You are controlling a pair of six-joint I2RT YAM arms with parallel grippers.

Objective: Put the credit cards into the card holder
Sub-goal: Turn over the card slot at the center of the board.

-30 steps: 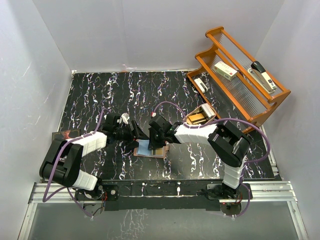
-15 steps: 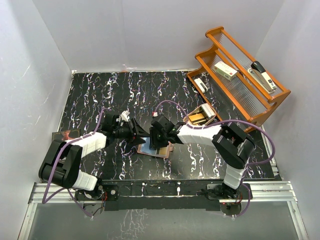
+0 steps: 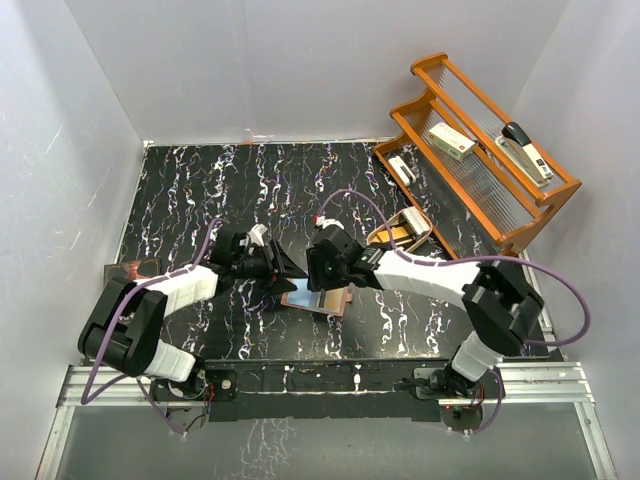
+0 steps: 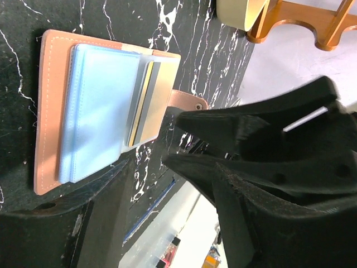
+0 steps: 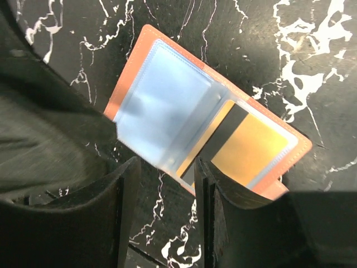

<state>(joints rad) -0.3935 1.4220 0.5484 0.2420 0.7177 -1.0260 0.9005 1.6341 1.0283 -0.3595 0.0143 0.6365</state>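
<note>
Black right end effector (image 5: 167, 167): fingers apart, nothing between them, poised close over the card holder (image 3: 318, 298) from its 12 o'clock; left end effector (image 4: 170, 139) at its 10 o'clock, fingers part open. Holder lies open and flat mid-bench (image 3: 200, 180), the orange-gold card (image 5: 245, 148) seated in a clear pocket; what lies under the blue-tinted sleeves (image 5: 162, 106) is not readable. Judgement: cards light, stiff, slick, so pinch a short edge; leather soft, sleeves floppy, so pin a cover edge while inserting.
</note>
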